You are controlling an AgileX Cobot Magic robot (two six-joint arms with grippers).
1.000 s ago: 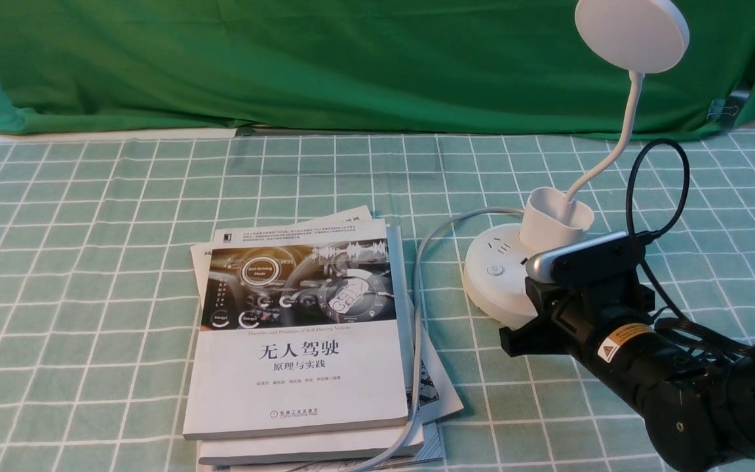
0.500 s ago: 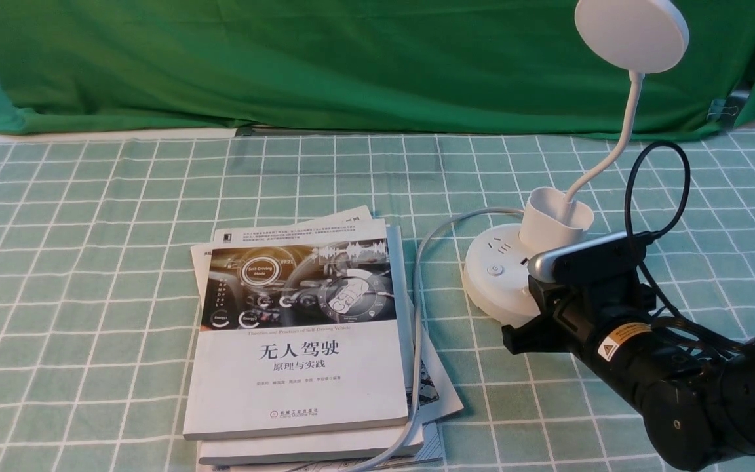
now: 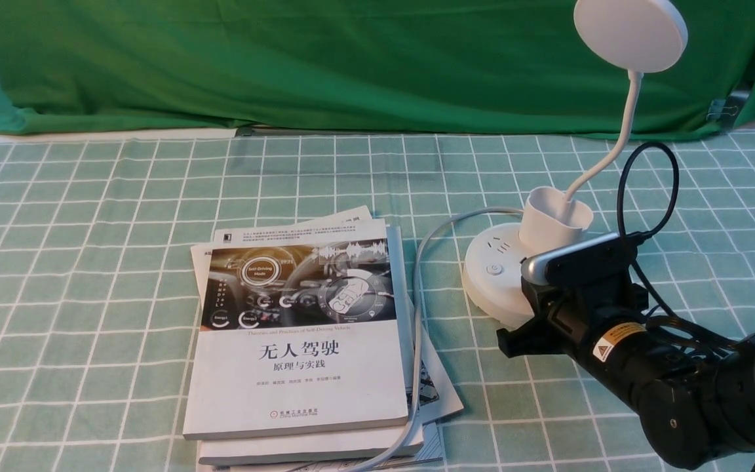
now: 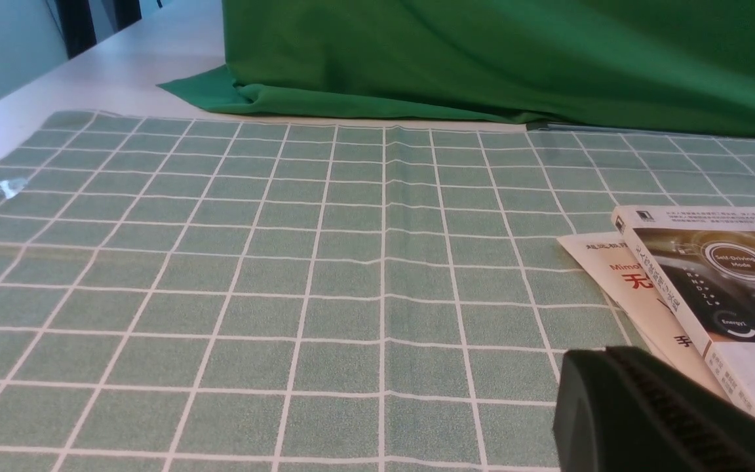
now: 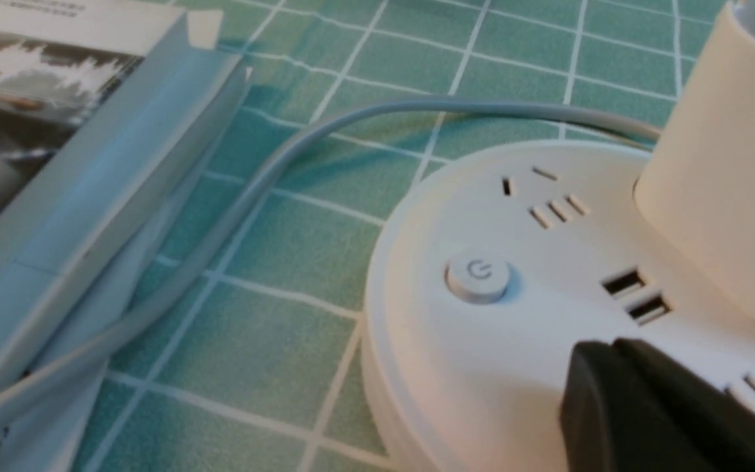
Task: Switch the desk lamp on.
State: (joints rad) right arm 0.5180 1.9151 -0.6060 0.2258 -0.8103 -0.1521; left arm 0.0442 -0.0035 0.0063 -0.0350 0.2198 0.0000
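The white desk lamp stands at the right: round disc head, thin gooseneck, cup holder and puck base. Its head shows no glow. A round power button sits on the base's top, also in the right wrist view, beside sockets and USB ports. My right gripper is shut and empty, its tip low over the base's near side, a short way from the button. In the front view my right arm hides the fingers. My left gripper is shut and empty, well above the cloth, left of the books.
A stack of books lies at the middle of the checked green tablecloth. The lamp's grey cord runs from the base along the books' right edge to the front. A green backdrop cloth hangs at the back.
My right arm has crept slightly left and lower toward the lamp base. The lamp and books stay where they were.
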